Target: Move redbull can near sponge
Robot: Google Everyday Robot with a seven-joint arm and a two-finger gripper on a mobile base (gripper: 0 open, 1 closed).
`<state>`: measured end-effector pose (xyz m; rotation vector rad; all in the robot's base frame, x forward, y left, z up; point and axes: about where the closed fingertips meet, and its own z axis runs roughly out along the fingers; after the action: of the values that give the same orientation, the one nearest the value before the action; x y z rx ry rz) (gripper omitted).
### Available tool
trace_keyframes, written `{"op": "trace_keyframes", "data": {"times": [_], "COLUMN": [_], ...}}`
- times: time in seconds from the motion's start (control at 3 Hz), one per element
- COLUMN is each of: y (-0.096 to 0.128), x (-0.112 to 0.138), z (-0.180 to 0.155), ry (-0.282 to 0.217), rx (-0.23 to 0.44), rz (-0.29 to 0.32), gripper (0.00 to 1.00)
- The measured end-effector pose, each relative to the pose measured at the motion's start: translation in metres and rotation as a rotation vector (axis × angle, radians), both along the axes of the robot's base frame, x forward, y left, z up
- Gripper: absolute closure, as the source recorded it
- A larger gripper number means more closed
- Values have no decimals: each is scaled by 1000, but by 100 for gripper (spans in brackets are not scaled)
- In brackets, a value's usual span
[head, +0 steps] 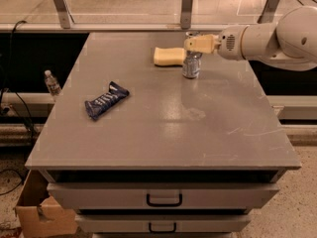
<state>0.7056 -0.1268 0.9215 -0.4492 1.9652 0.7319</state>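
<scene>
The redbull can [191, 66], slim and silver with blue markings, stands upright on the grey table [163, 133] at the back, right of centre. The pale yellow sponge [169, 56] lies just left of the can, nearly touching it. My gripper [196, 44] comes in from the right on the white arm [267, 39] and sits across the can's upper part. It is opening and does not grip the can.
A flat dark blue snack wrapper [105, 100] lies on the table's left side. A water bottle [51, 82] stands off the table to the left. A cardboard box [42, 213] sits on the floor at lower left. Drawers [163, 198] are under the table front.
</scene>
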Motion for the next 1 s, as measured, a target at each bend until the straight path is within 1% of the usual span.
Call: {"op": "trace_keyframes", "data": {"times": [0.33,0.67,1.0], "y": [3,5,-5], "x": [0,0,-3], "z": [0,-1,-1], "ry": [1,1,1], "rx": [0,1,-101], "rz": [4,7,-25], "gripper": [6,0,0]}}
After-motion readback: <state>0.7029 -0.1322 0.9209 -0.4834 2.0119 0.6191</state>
